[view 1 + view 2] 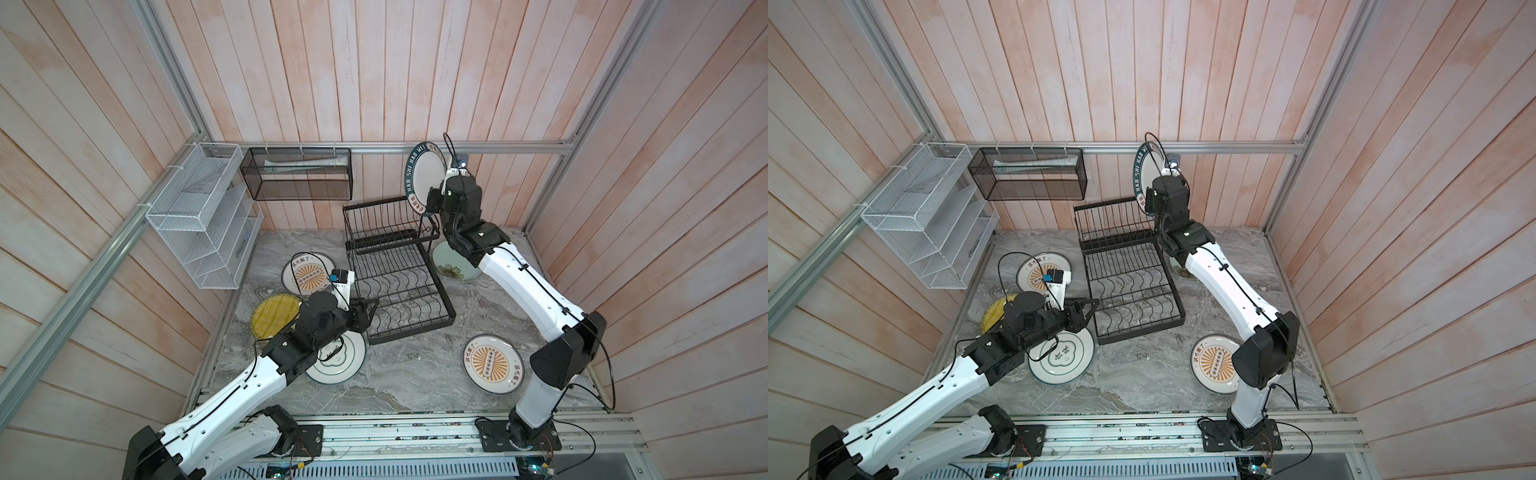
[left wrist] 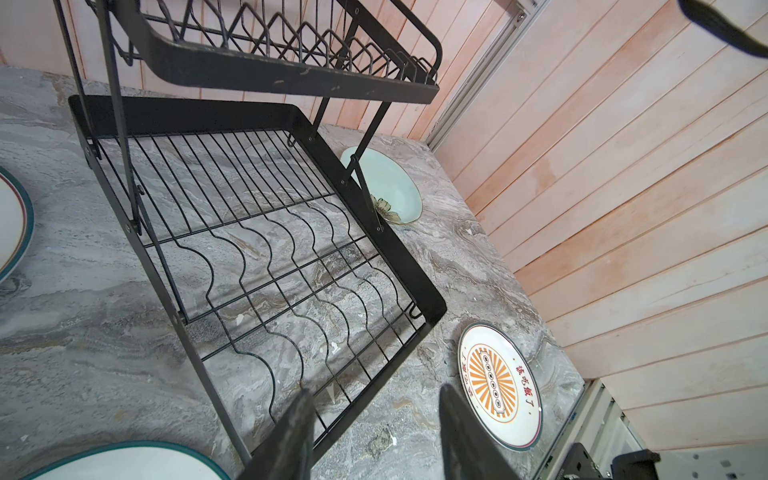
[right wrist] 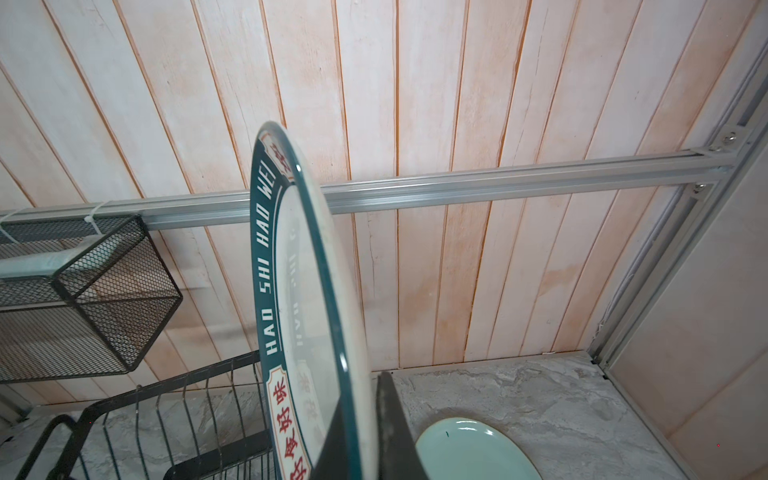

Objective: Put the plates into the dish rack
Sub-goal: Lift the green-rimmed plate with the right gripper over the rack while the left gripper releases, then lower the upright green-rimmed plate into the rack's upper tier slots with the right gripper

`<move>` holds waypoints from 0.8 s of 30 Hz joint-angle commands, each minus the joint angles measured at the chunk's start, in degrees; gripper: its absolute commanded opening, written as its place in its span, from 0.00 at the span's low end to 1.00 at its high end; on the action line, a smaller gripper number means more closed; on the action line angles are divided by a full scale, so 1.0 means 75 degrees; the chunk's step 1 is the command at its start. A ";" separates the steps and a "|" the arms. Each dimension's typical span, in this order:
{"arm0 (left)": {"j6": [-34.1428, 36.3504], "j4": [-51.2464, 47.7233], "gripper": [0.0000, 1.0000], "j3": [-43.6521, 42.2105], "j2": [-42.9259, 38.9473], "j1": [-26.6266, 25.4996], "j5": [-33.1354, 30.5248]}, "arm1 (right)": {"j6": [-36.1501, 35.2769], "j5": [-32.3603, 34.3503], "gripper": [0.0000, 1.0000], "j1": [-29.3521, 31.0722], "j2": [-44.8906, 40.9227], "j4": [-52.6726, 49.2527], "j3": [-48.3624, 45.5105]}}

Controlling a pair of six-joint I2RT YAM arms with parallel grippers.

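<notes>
We see the right gripper (image 3: 362,428) clamped on the dark-lettered plate (image 1: 428,171), which stands on edge above it. The dish rack (image 2: 291,78) has its upper basket just beside and below that claw. Left gripper (image 2: 376,434) is half-open and empty, with the rack's lower tray edge under its fingertips.

Pale wood-plank walls (image 1: 374,62), grey marble tabletop (image 1: 415,374), aluminium rails (image 1: 498,147)

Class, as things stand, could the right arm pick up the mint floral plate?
Probably not yet: the right gripper is shut on the dark-lettered plate, held on edge beside the dish rack's upper tier. The mint floral plate lies flat beside the rack, partly under that arm.
</notes>
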 commanded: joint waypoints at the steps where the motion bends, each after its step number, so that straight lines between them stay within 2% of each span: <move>1: 0.0139 -0.0144 0.50 0.0205 -0.0162 -0.0034 -0.0179 | -0.0556 0.0751 0.00 0.0151 0.0298 0.0002 0.0718; 10: 0.0269 -0.0366 0.50 0.0267 -0.0249 -0.0027 -0.0350 | -0.1547 0.1692 0.00 0.0424 0.1173 -0.0070 0.1594; 24: 0.0394 -0.0647 0.51 0.0272 -0.0534 -0.0034 -0.0626 | -0.2057 0.1934 0.00 0.0467 0.1548 0.0000 0.1767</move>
